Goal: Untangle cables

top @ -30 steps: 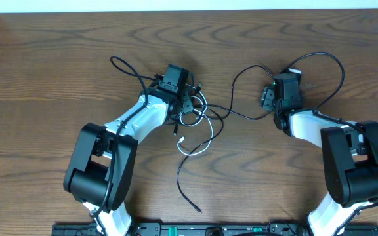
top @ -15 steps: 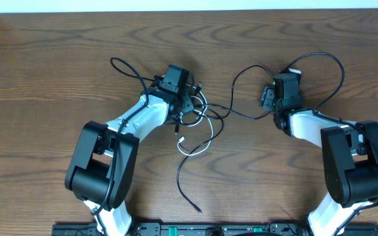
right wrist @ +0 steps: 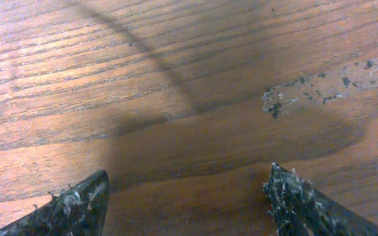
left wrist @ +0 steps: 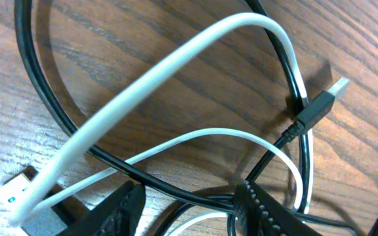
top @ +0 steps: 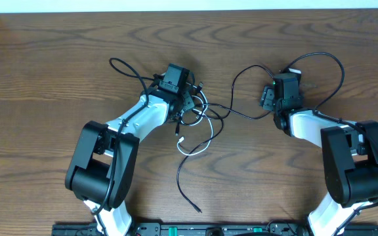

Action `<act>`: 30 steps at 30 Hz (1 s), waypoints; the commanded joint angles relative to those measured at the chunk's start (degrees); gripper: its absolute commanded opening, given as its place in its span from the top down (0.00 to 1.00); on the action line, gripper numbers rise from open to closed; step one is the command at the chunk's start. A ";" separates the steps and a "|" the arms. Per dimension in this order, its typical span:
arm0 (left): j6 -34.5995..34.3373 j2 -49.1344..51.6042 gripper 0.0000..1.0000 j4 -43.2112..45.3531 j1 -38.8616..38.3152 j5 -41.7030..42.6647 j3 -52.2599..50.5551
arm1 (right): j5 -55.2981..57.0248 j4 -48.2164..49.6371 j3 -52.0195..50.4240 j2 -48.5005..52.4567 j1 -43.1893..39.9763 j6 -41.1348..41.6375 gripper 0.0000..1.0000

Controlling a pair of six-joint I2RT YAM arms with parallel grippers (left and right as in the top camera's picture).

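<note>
left arm (top: 133, 121) and right arm (top: 307, 124): white tubular links between bulky black joint housings, black wires alongside. left gripper (left wrist: 189, 210) fingers ridged black; right gripper (right wrist: 189, 204) fingers flecked pale.

Brown wood-grain table (top: 44, 78), pale scuffed patch (right wrist: 327, 82) on its surface, white strip (top: 189, 4) along far edge, even light

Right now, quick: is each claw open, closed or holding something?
Left gripper: open; black cable and white cable pass between, ungripped.
Right gripper: open, empty.
</note>
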 commanded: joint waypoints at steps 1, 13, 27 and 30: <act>-2.89 0.96 0.52 -0.22 -0.15 -0.72 -0.42 | -6.21 -5.42 -5.38 6.75 -0.20 2.97 0.25; -3.28 0.98 0.66 -0.39 -1.90 -3.10 -0.44 | -6.21 -5.40 -5.38 6.75 -0.20 2.97 0.25; -3.28 0.98 0.60 -0.28 -2.38 -4.87 -0.44 | -6.21 -5.40 -5.38 6.75 -0.20 2.97 0.24; -3.28 1.01 0.60 -0.13 -2.38 -4.90 -0.44 | -6.21 -5.38 -5.38 6.75 -0.20 2.97 0.24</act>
